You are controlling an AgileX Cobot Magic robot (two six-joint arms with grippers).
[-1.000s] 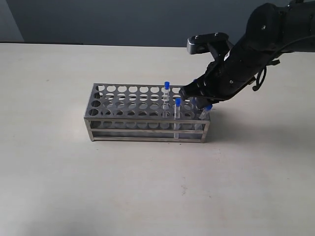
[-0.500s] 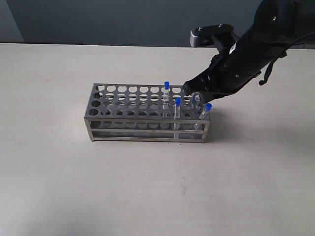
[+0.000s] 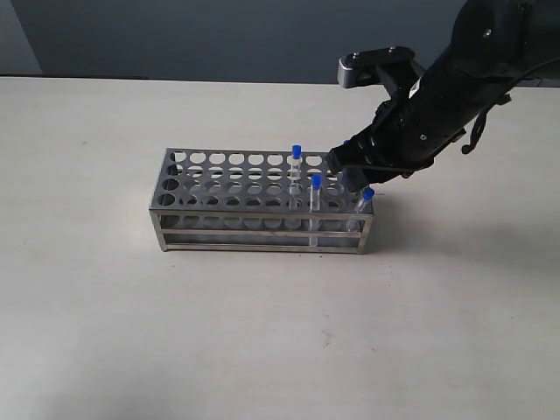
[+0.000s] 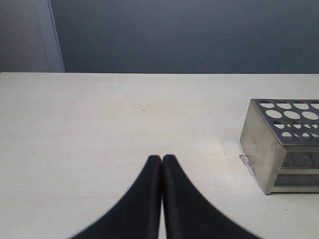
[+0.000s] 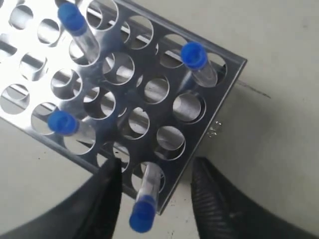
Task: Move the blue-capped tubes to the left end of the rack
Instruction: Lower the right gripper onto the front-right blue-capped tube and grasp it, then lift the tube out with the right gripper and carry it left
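Note:
The silvery rack [image 3: 254,213] stands mid-table, and its perforated top fills the right wrist view [image 5: 225,89]. Three blue-capped tubes show from outside: one at the back [image 3: 297,150], one at the front [image 3: 316,180], one leaning at the front right corner [image 3: 368,194]. My right gripper [image 3: 352,178] hangs over the back right corner and hides the fourth. In its wrist view the right gripper [image 5: 155,168] is open around that corner tube [image 5: 144,213] without touching it; the others are apart [image 5: 193,55] [image 5: 63,122] [image 5: 73,19]. My left gripper [image 4: 162,158] is shut and holds nothing, off the rack's left end [image 4: 261,149].
The pale tabletop [image 3: 262,332] spreads around the rack on all sides. A dark wall [image 3: 219,35] runs behind the table's far edge. Most rack holes left of the tubes hold nothing.
The right arm rose and shifted a little right, then sank slightly over the rack's right end. All tubes stay in their holes.

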